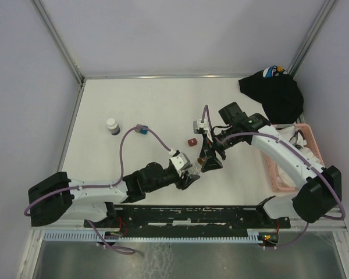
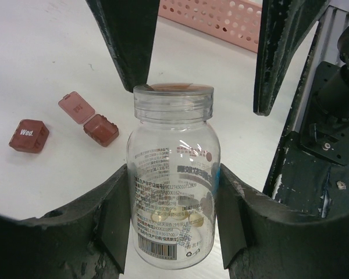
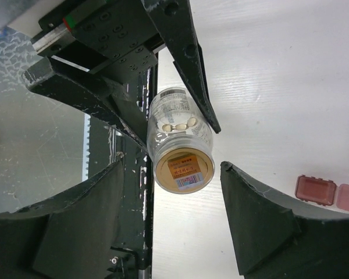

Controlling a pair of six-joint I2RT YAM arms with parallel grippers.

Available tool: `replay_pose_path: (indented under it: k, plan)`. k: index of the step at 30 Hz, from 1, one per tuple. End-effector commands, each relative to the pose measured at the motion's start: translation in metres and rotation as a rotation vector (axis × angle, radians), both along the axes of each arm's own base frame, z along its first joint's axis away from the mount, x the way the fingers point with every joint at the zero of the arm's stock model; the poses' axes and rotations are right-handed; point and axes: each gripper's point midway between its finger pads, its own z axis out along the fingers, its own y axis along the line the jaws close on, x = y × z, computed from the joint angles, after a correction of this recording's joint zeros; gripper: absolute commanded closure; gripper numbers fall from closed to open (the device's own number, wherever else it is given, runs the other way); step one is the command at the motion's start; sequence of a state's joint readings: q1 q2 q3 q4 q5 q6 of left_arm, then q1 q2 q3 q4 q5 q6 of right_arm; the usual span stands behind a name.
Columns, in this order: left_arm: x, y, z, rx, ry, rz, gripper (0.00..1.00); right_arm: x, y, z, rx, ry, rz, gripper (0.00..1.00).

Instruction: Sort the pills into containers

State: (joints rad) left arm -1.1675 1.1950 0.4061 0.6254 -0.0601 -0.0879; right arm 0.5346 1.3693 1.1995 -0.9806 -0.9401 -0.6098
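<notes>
Clear plastic vial [image 2: 173, 145], small and round with a printed label, is sitting clamped at its body between the jaws of the left gripper [image 2: 173, 174], over the white table [image 2: 41, 52] near its front middle. It is looking light, rigid and slick, so a squeeze on the straight wall is suiting it. The flat yellowish-amber cap [image 3: 184, 168] is offering the twisting hold, and the right gripper [image 3: 173, 164] is flanking that cap, jaws apart, not touching. A few pale oval pills [image 3: 177, 124] are lying inside. Nearby, one dark-red square box marked Wed. [image 2: 29, 135] is sitting closed; another dark-red box [image 2: 100, 129] is lying hinged open, contents unclear.
</notes>
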Motion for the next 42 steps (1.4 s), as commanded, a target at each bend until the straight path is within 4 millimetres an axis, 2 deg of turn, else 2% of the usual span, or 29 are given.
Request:
replay_pose_path:
  k: [1,6,11,22,27,32,38,40,42]
  plan:
    - [0.006,0.000,0.028,-0.073,-0.073,0.027,0.97,-0.003,0.003,0.016,0.024,0.004,0.021,0.26]
    - [0.005,-0.001,0.026,-0.076,-0.066,0.020,0.97,-0.003,0.007,0.016,0.027,0.018,0.018,0.31]
    - [0.004,-0.002,0.026,-0.082,-0.061,0.014,0.97,-0.004,0.011,0.016,0.041,0.047,0.008,0.31]
    - [0.003,-0.002,0.028,-0.092,-0.060,0.012,0.97,-0.004,0.014,0.013,0.031,0.074,0.005,0.45]
    - [0.002,-0.001,0.029,-0.095,-0.062,0.011,0.97,-0.004,0.014,0.013,0.029,0.072,0.009,0.55]
    - [0.002,0.001,0.030,-0.105,-0.067,0.011,0.97,-0.006,0.014,0.016,0.037,0.065,0.033,0.72]
    - [-0.012,0.001,0.031,-0.131,-0.066,-0.060,0.97,-0.024,0.008,0.019,0.106,-0.013,0.183,0.78]
    - [-0.021,-0.002,0.031,-0.133,-0.058,-0.115,0.97,-0.034,0.003,0.018,0.152,-0.094,0.280,0.77]
    - [-0.032,-0.007,0.027,-0.121,-0.040,-0.186,0.97,-0.047,-0.008,0.012,0.207,-0.250,0.435,0.77]
